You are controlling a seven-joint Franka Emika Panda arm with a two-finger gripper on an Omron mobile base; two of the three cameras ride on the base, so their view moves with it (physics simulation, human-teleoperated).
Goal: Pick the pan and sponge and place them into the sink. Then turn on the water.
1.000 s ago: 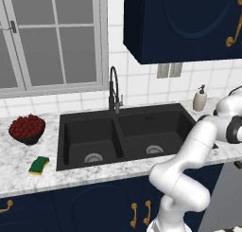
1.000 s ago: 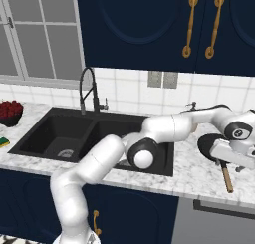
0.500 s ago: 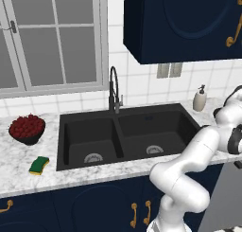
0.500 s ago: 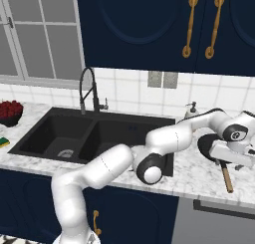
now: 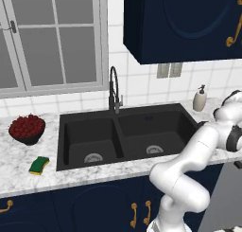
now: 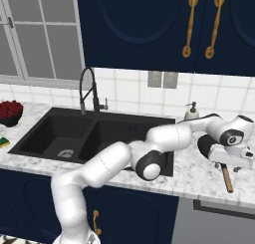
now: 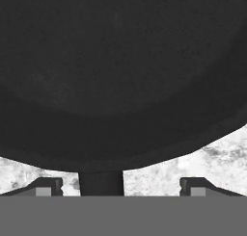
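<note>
The black pan (image 7: 120, 76) lies on the marble counter right of the sink (image 6: 55, 133), its wooden handle (image 6: 226, 178) pointing to the front edge. My gripper (image 7: 121, 187) hangs low over the spot where the handle joins the pan. It is open, with one fingertip (image 7: 46, 187) on each side of the dark handle stem (image 7: 100, 182) and apart from it. From the right base, the gripper (image 6: 227, 164) covers part of the pan (image 6: 205, 144). The yellow-green sponge (image 5: 38, 165) sits on the counter left of the sink (image 5: 90, 131). No water runs from the faucet (image 5: 113, 89).
A dark bowl of red fruit (image 5: 27, 128) stands at the far left behind the sponge. A soap dispenser (image 6: 191, 110) stands by the wall just behind the pan. Dark upper cabinets hang above the counter.
The hand has come down a little closer to the pan's handle, and the arm's elbow has swung right. Pan and sponge have not moved.
</note>
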